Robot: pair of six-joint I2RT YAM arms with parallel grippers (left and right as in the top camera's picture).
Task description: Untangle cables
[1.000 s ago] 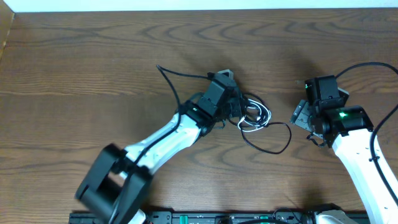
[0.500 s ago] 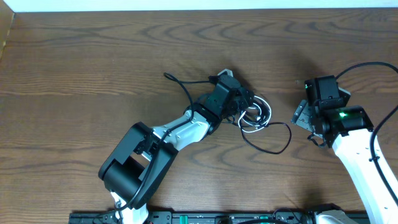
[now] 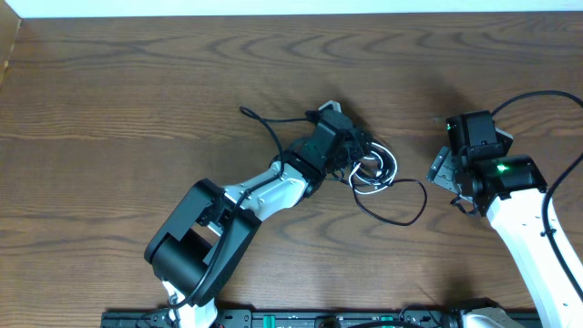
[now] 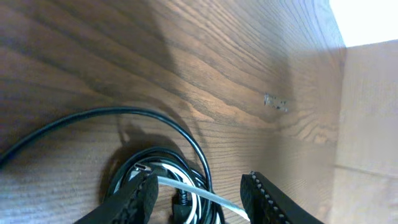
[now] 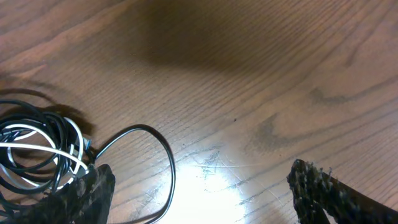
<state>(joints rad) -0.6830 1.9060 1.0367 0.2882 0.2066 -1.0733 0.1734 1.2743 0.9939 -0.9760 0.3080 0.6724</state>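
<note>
A dark wood-grain counter [image 3: 137, 82] is filling the overhead view. A white strip [image 3: 273, 7] is running along its far edge, a black rail [image 3: 273, 319] is lying along the near edge, and a pale board [image 4: 370, 112] is rising at one side.

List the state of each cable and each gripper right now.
black cable: coiled together with the white one, one loop trailing out loose.
white cable: wound inside the black coils, not yet separated.
left gripper: open, fingers either side of the white cable.
right gripper: open, empty, beside the loose black loop.
</note>
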